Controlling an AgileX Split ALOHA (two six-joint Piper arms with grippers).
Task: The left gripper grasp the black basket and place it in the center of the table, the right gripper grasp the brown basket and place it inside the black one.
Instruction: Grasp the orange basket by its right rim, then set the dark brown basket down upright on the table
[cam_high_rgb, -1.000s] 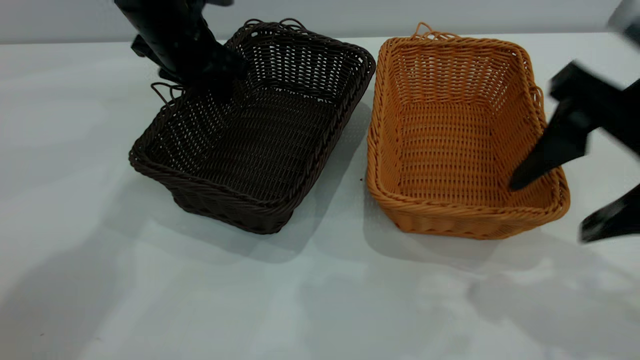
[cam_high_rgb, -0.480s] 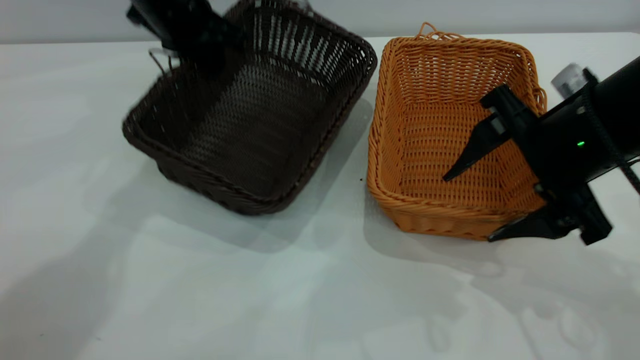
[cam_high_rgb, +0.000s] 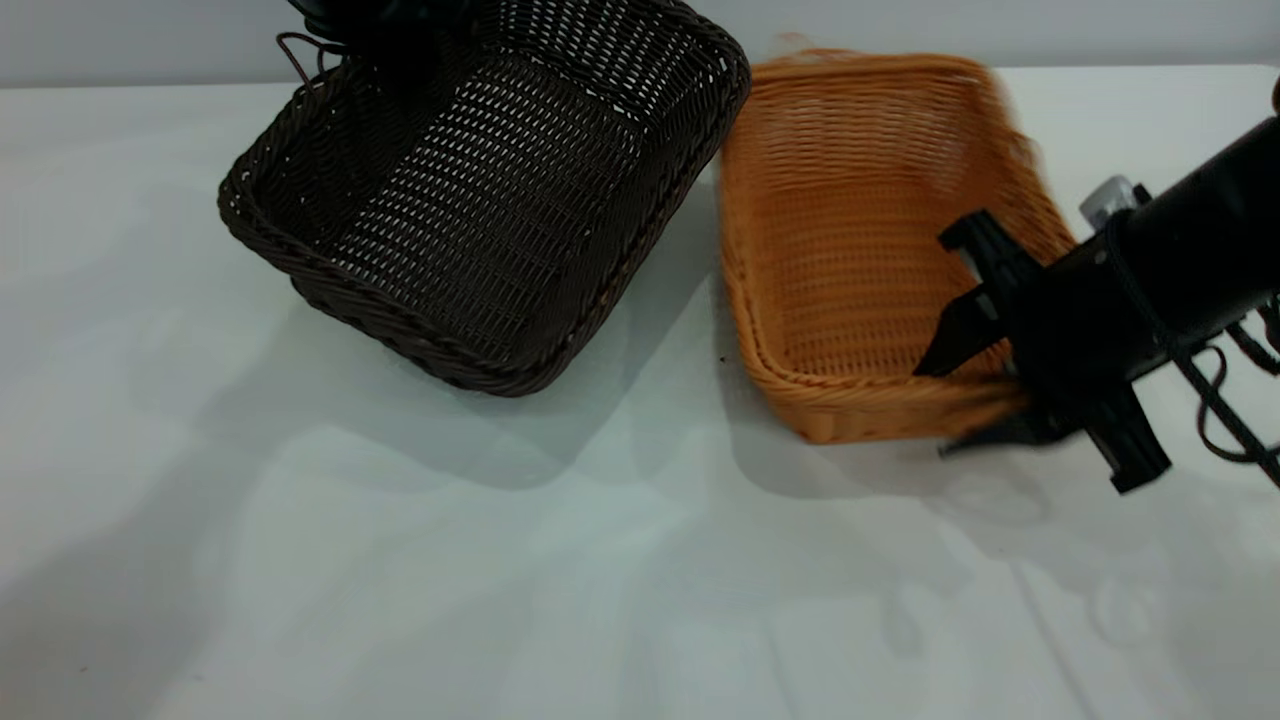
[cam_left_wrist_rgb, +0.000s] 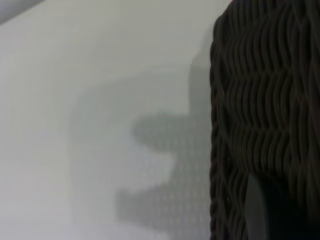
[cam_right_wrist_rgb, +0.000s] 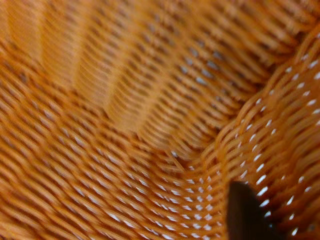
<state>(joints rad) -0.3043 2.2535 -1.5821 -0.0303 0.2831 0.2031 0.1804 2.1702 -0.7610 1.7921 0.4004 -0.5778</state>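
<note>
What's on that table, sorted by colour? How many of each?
Black basket: 1, tilted, held at its far rim by the left gripper.
Brown basket: 1, its near right corner between the fingers of the right gripper.
Total: 2 baskets on the table.
</note>
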